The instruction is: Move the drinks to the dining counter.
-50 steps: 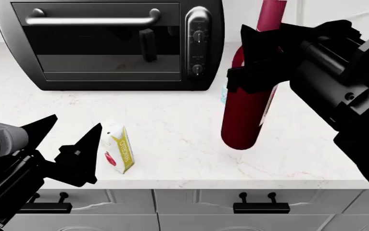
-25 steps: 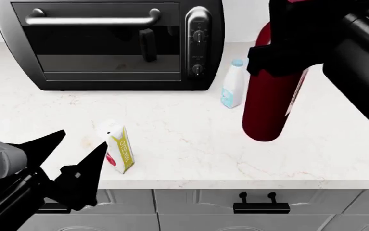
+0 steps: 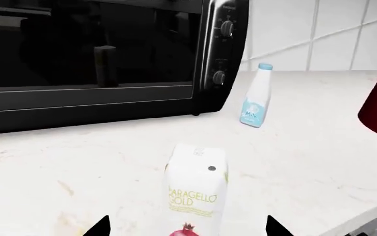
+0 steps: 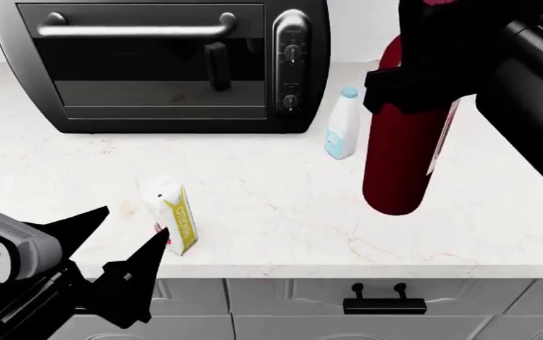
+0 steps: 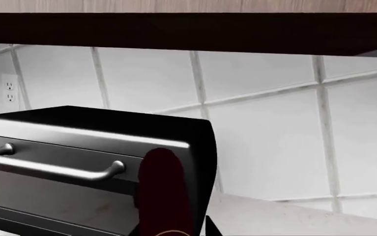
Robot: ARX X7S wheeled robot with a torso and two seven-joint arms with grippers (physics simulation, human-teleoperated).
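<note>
Up high, right fingers [image 4: 413,85] clamping wine bottle [image 4: 401,163], carton [image 4: 172,216] ahead of spread left fingers [image 4: 110,244]

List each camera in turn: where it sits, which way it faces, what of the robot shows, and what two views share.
Head view: on the head, looking down over the marbled countertop; left gripper and right arm holding the wine bottle show.
Left wrist view: near the left gripper, facing the carton and toaster oven; only fingertips show.
Right wrist view: near the right gripper, facing oven and tiled wall.
Head and left wrist share the plastic bottle.

Black angular arms, pointed gripper fingers [image 4: 141,265] (left wrist housing grey).
</note>
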